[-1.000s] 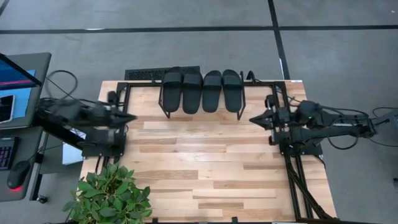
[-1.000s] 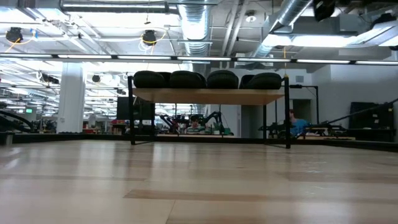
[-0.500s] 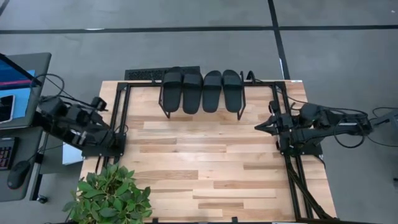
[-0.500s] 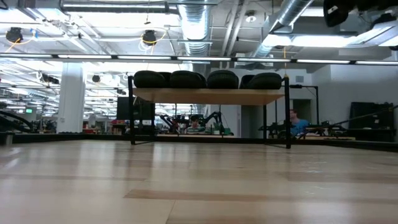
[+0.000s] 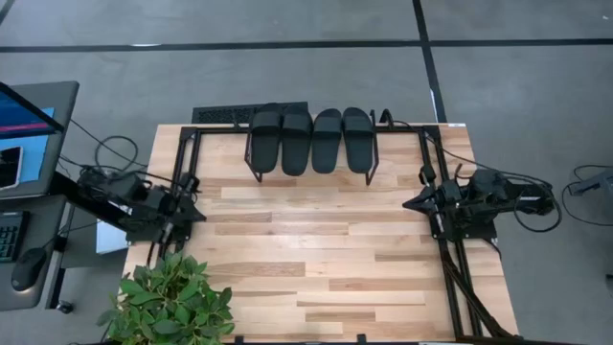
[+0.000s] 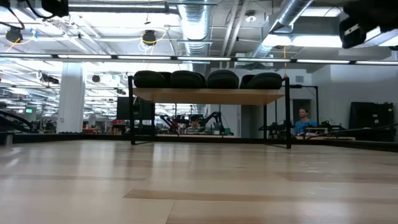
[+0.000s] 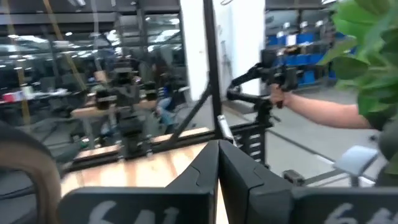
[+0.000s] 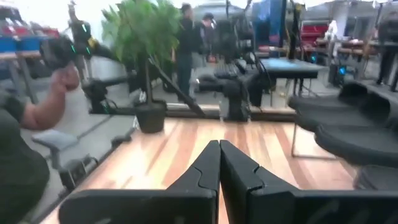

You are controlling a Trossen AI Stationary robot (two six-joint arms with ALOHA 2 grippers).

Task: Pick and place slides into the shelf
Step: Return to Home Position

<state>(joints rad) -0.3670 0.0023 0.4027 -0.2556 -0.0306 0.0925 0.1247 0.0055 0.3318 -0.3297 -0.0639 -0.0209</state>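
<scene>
Light wood tabletop [image 5: 316, 259] is bare across the middle, w/ black frame rails down both sides. At its far edge, centre, stands the shelf [image 6: 208, 96], a light wood top on thin black legs. All four slides [image 5: 311, 141] sit on it side by side in one row, lengthwise front to back, filling its width. From table height they show as four dark humps along the top board.

At the table's left edge the left gripper [image 5: 199, 213] points in toward the centre. The left wrist view shows its fingers [image 7: 199, 177] pressed together, nothing between them. Opposite, at the right edge, the right gripper [image 8: 219, 149] also points inward, fingers [image 8: 242, 174] pressed together and empty. Both grippers are well apart from the shelf.

A leafy plant [image 5: 168, 302] sits at the near left corner, close to the left arm. Off the table to the left is a desk w/ a monitor [image 5: 24, 120].

Bkgd is an open workshop w/ ceiling ducts. A person [image 6: 303, 118] is far behind the shelf. In the left wrist view a forearm [image 7: 323, 112] reaches to a dark jointed rig beyond the table — blurred, so no more detail.
</scene>
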